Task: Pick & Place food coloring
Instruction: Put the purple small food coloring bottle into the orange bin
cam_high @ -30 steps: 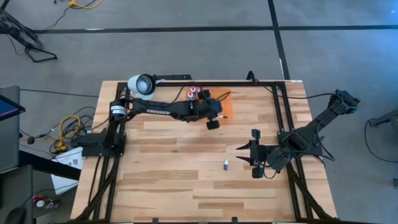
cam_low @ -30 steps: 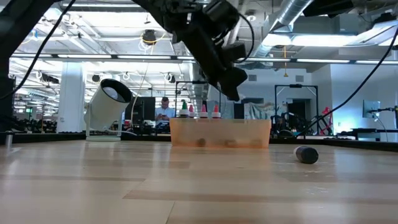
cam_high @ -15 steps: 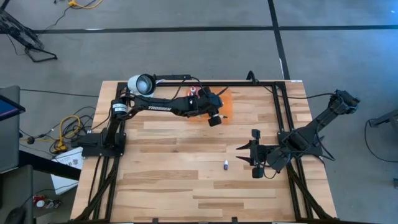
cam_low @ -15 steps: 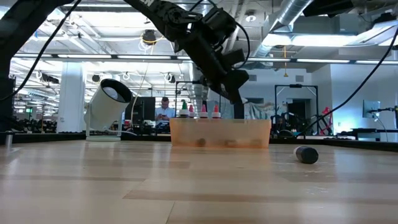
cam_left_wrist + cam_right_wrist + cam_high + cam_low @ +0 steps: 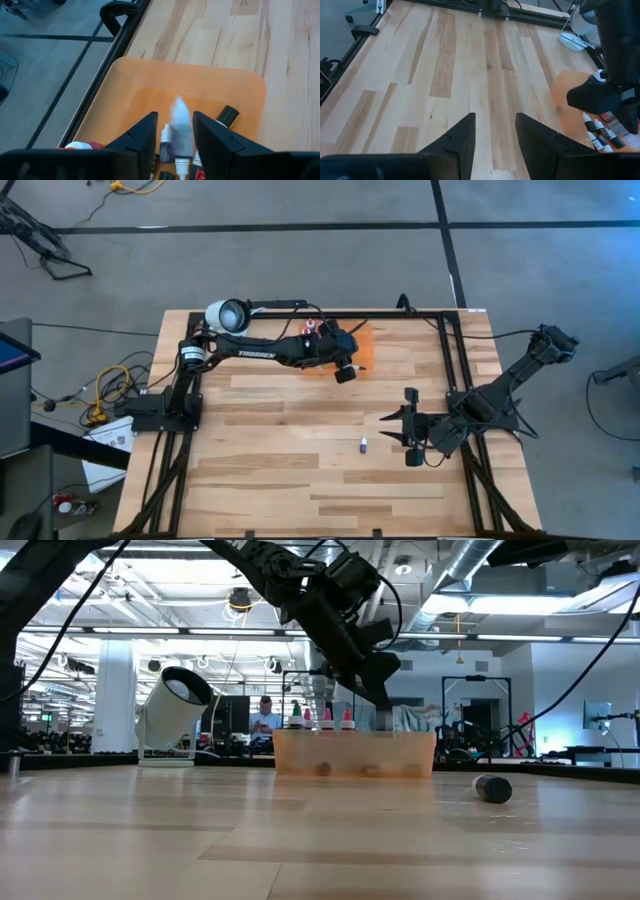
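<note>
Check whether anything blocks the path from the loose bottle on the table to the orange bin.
Nothing visible does. The bottle lies alone on bare wood, the bin sits toward the far edge, and only the left end effector hangs above the bin.

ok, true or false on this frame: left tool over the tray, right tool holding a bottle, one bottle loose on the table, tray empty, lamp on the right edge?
1. The left tool is over the orange tray. True.
2. The right tool holds a bottle. False: it is open and empty, waiting over bare table.
3. One small bottle lies on the table outside the tray. True, close to the right tool.
4. The tray is empty. False: several droppers already lie in it, and a blurred white bottle shows between the left tool's fingers.
5. The white lamp sits at the table's right edge. False: it is at the far left corner.
</note>
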